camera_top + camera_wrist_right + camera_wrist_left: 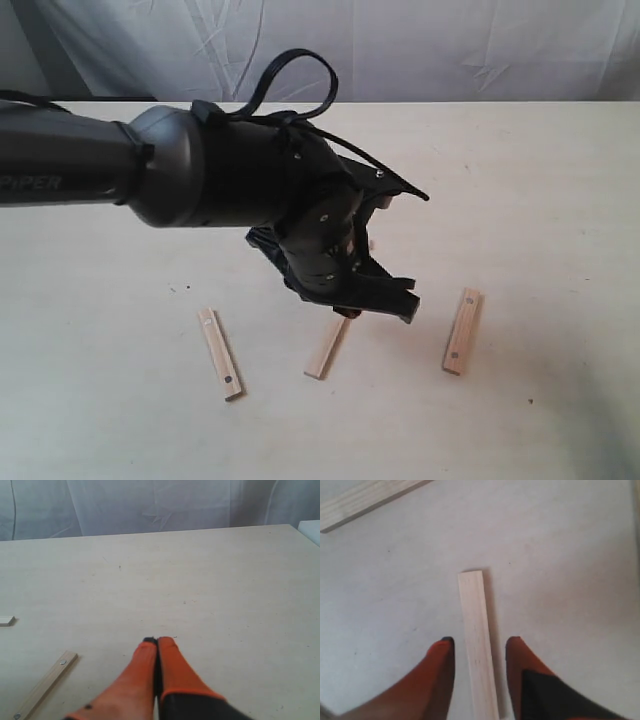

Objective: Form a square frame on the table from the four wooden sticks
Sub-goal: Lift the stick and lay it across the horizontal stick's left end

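My left gripper [348, 312] reaches to the middle of the table [540, 180] and stands open, low over one end of a plain wooden stick [327, 348]. In the left wrist view that stick [477, 645] lies between the orange fingers [437, 672] with a gap on each side. A stick with dark holes [220, 353] lies to the left, another holed stick [462, 330] to the right. The fourth stick is largely hidden by the arm. My right gripper [158, 641] is shut on nothing above bare table; it is outside the exterior view.
A further stick [365, 500] crosses a corner of the left wrist view. The right wrist view shows a holed stick [45, 685] and the end of another [6, 621]. White cloth [420, 45] hangs behind the table's far edge.
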Controlling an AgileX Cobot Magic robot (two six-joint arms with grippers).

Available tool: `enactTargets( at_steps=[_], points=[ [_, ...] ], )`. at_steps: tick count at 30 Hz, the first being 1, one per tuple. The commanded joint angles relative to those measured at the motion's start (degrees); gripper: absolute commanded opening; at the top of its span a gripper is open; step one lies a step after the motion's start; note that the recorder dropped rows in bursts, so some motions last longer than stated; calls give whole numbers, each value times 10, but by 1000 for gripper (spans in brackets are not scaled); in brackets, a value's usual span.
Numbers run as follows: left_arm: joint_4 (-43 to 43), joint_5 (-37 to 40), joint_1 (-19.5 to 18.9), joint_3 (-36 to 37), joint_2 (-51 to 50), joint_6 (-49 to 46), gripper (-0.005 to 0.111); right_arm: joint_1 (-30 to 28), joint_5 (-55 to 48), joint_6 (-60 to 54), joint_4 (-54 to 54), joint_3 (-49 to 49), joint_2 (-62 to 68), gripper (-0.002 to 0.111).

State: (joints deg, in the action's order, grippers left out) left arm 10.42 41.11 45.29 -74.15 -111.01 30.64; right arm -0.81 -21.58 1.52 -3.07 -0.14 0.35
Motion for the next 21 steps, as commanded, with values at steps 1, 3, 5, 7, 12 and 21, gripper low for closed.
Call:
enactTargets(
  at_steps=[1, 3, 5, 7, 12, 21],
  points=[
    [-5, 9, 4, 0, -34, 3, 41, -3, 7, 1, 0, 1, -3, 0],
    [-8, 10, 4, 0, -51, 3, 41, -3, 7, 1, 0, 1, -3, 0],
    [-8, 12, 4, 0, -62, 3, 41, -3, 7, 1, 0, 1, -3, 0],
    [-20, 12, 4, 0, -74, -6, 41, -3, 7, 1, 0, 1, -3, 0],
    [-43, 15, 4, 0, -77, -27, 31, -3, 7, 1, 0, 1, -3, 0],
    [-40, 24, -39, -12, -41, 8, 0, -3, 6, 1, 0, 1, -3, 0]
  ],
)
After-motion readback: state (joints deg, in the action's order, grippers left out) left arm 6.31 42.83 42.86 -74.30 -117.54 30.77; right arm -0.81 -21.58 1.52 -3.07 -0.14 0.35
